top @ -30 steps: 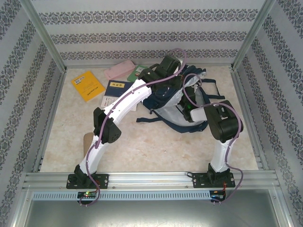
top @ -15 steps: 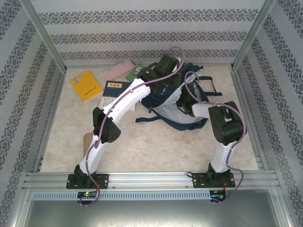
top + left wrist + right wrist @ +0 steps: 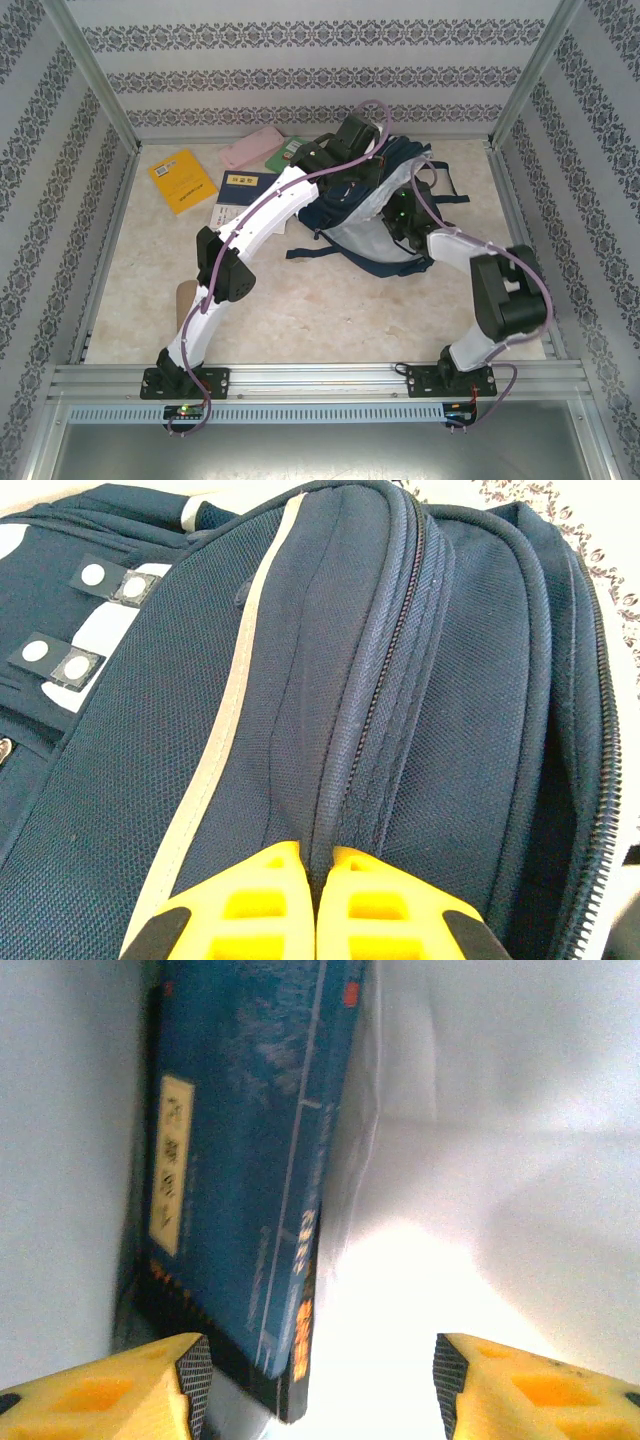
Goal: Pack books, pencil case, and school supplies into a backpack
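The navy backpack (image 3: 335,213) lies at the back middle of the table, its pale-lined mouth facing me. My left gripper (image 3: 350,180) is shut on a fold of backpack (image 3: 450,680) fabric beside the zipper, the yellow fingers (image 3: 270,890) pinching it. My right gripper (image 3: 392,222) sits inside the mouth, open. In the right wrist view a navy book (image 3: 240,1180) rests against the white lining, its corner near the left fingertip (image 3: 195,1380), untouched. On the table to the left lie a yellow-orange book (image 3: 183,180), a navy book (image 3: 246,185), a green book (image 3: 290,152) and the pink pencil case (image 3: 252,147).
A white packet with red markings (image 3: 223,213) lies beside the navy book, partly under my left arm. A tan rounded piece (image 3: 185,293) sits near the left arm's base. Dark straps (image 3: 305,252) trail out to the left and right of the backpack. Patterned walls and metal posts enclose the table.
My right gripper has opened and let go of the navy book inside the backpack. The right arm's elbow has swung to the right. The left gripper has kept its hold.
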Motion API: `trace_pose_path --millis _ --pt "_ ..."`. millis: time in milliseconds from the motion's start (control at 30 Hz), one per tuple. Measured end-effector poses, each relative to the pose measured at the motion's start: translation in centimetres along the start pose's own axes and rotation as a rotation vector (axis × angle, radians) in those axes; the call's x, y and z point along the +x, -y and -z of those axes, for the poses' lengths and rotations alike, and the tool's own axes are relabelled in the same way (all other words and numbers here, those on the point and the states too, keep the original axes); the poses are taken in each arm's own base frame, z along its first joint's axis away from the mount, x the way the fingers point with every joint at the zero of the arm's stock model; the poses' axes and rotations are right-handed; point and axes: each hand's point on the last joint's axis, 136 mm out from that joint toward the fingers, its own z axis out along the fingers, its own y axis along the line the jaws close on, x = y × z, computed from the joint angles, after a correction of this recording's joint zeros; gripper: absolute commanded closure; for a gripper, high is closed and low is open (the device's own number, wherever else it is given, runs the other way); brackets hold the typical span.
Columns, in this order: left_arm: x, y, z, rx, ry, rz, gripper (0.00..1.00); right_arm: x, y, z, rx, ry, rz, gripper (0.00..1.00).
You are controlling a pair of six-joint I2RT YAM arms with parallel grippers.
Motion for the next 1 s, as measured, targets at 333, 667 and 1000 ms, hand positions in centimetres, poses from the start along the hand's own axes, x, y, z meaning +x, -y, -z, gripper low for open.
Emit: trace_pose_path --millis 333,667,1000 --pt "1.7 0.3 -1.0 0.02 -0.054 0.027 0.82 -1.5 -0.5 11.5 -0.046 0.155 0.138 0.46" --pt "4.2 -1.0 -1.3 -0.02 -0.111 0.057 0.51 -0.8 -1.2 14.5 -0.038 0.184 0.327 0.56" --pt "4.9 -13.1 5.6 -0.21 -0.051 0.195 0.63 3.5 -6.7 11.9 -0.104 0.056 0.537 0.73"
